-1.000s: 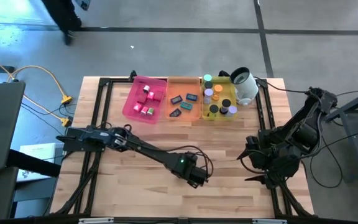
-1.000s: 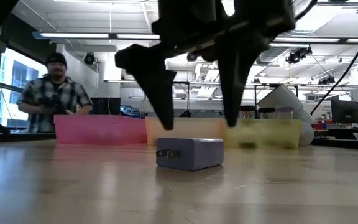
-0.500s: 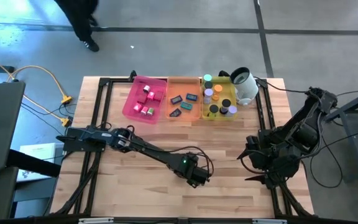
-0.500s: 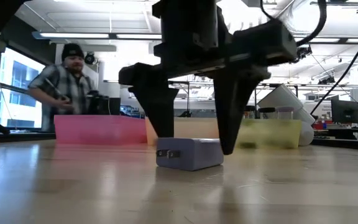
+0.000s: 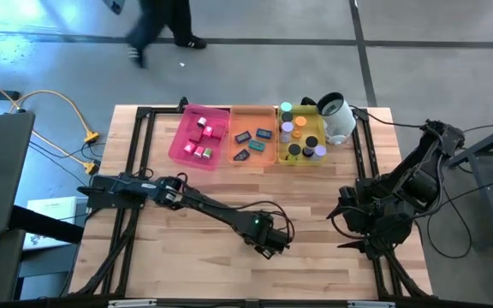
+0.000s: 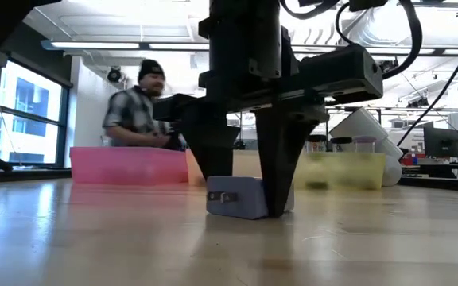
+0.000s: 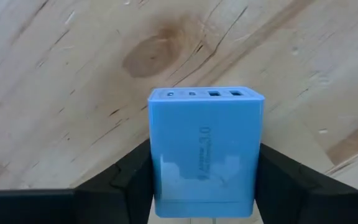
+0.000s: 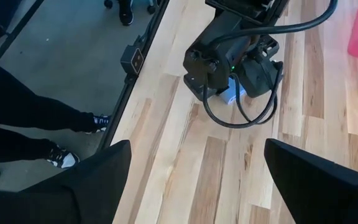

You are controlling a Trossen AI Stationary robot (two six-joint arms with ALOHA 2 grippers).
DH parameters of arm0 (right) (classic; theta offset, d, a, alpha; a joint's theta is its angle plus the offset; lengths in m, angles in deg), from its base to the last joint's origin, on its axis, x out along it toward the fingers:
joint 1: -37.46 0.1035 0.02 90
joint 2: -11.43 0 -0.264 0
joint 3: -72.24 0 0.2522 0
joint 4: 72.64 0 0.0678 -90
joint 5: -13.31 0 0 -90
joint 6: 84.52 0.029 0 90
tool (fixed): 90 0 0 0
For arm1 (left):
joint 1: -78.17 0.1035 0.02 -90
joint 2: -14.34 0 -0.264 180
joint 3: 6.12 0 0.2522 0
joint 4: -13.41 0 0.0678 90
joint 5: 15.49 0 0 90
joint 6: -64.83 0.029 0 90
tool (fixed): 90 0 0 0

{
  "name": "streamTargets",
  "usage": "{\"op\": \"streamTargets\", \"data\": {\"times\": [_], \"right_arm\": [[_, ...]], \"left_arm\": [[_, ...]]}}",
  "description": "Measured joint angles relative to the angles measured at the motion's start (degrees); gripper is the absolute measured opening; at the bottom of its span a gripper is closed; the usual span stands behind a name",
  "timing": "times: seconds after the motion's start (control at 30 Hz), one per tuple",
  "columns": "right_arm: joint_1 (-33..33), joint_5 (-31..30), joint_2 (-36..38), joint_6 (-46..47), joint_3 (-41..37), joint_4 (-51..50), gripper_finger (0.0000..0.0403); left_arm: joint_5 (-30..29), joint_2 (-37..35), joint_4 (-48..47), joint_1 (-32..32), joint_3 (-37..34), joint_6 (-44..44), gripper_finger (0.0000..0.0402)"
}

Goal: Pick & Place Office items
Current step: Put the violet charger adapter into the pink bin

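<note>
A small blue charger block [image 7: 205, 149] lies flat on the wooden table [image 5: 187, 265], near its front middle. My left gripper [image 5: 268, 242] points straight down over the block, one dark finger on each side of it, shut on it. In the low view the block [image 6: 237, 199] shows between those fingers. My right gripper [image 5: 362, 244] hangs open at the table's right side, above the wood and away from the block. Other small office items lie in three trays at the far edge. My left gripper pinches the block's two opposite side faces [image 7: 157, 162] between its two fingers [image 6: 281, 191]. The fingers come from above, pointing down, and their tips reach the table. The block rests flat on the table, with its port end [image 7: 204, 94] sticking out beyond the fingers.
A pink tray [image 5: 199, 137], an orange tray [image 5: 253, 137] and a yellow tray [image 5: 302, 137] stand side by side at the far edge. A white cup [image 5: 336, 115] lies beside the yellow one. A person [image 6: 141, 111] moves behind the table. Bare wood surrounds the block.
My left gripper has gone down over the block until its fingertips reach the table, and its fingers have closed in onto the block's sides. The block has shifted slightly along the table. The person beyond the table has walked across.
</note>
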Motion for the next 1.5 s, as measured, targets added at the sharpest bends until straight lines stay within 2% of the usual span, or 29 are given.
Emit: {"op": "streamTargets", "data": {"times": [0.2,0.3,0.4,0.67,0.8,0.97,1.2,1.5], "right_arm": [[0.0,0.0,0.0,0.0,0.0,0.1,0.0357],[0.0,0.0,0.0,0.0,0.0,0.1,0.0357],[0.0,0.0,0.0,0.2,0.0,0.2,0.0357],[0.0,-2.0,0.1,0.2,0.0,0.3,0.0357],[-0.4,-4.3,0.8,0.2,0.0,0.3,0.0357],[-1.5,-7.3,1.0,3.0,0.0,0.2,0.0357],[-3.6,-7.6,1.8,8.2,0.0,-0.2,0.0357],[-6.6,-9.0,2.3,12.7,0.0,-0.1,0.0357]], "left_arm": [[2.0,-0.2,-0.7,0.6,0.0,0.4,0.0199],[2.6,-1.9,-4.5,0.8,-0.1,1.5,0.0199],[1.3,-6.5,-9.9,1.4,-0.1,1.4,0.0199],[-7.8,-21.8,-20.3,5.1,0.0,1.4,0.0199],[-12.3,-27.4,-22.7,10.0,-0.1,4.6,0.0199],[-13.2,-31.0,-22.7,19.4,-0.1,14.6,0.0199],[-10.4,-31.1,-22.7,32.5,-0.2,28.7,0.0199],[-8.2,-31.2,-22.7,45.7,-1.1,39.8,0.0199]]}}
